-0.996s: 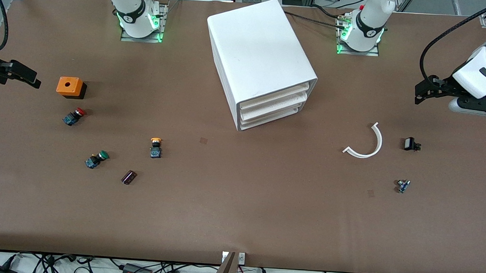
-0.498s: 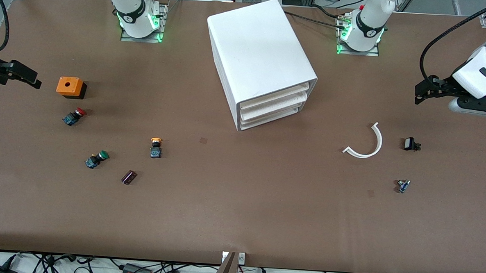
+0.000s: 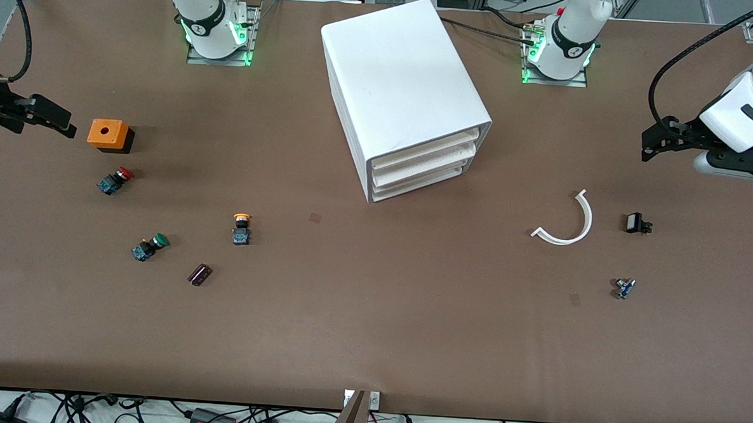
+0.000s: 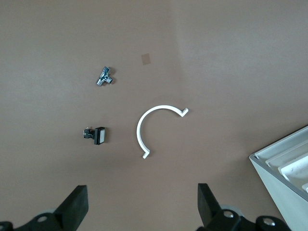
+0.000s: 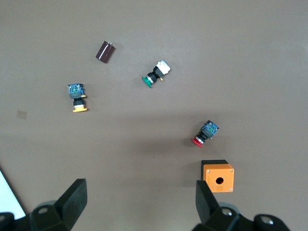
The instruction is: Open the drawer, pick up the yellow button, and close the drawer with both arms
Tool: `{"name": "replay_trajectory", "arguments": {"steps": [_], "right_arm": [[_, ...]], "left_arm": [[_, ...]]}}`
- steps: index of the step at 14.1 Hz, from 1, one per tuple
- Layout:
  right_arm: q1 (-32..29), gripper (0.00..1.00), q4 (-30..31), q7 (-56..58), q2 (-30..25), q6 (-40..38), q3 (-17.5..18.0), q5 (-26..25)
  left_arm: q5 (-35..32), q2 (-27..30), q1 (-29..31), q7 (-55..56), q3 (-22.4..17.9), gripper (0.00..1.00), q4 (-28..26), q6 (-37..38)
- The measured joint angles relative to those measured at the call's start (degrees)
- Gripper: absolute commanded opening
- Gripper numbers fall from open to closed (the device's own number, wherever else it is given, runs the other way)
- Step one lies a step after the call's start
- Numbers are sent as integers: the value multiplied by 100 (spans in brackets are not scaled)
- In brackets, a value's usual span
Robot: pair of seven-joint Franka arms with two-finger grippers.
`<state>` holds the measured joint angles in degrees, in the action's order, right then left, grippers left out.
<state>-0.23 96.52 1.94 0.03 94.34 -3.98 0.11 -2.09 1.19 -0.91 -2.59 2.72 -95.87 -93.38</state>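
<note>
You are looking at both arms waiting high at their own ends of the table. The left gripper is hanging wide open and empty over the white curved strip. The right gripper is spread just as wide, gripping nothing, over the orange box. The drawer is sitting closed in the cabinet. The button is lying on the table toward the right arm's end, nearer the front camera than the cabinet.

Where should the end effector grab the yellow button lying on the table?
Take the yellow button from above, across its dark body. It lies on its side, cap toward the cabinet, with bare table all around it.
</note>
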Motion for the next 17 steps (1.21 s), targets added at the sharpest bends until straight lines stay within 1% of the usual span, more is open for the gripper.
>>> {"name": "replay_trajectory", "arguments": {"steps": [7, 12, 17], "right_arm": [[-2, 100, 68, 1, -14, -1, -6, -1], [-2, 100, 489, 1, -345, 92, -6, -2], [-2, 100, 522, 4, -422, 94, -6, -2]], "left_arm": [[0, 0, 0, 0, 19, 100, 0, 0], [0, 0, 0, 0, 22, 100, 0, 0], [0, 0, 0, 0, 23, 100, 0, 0]]}}
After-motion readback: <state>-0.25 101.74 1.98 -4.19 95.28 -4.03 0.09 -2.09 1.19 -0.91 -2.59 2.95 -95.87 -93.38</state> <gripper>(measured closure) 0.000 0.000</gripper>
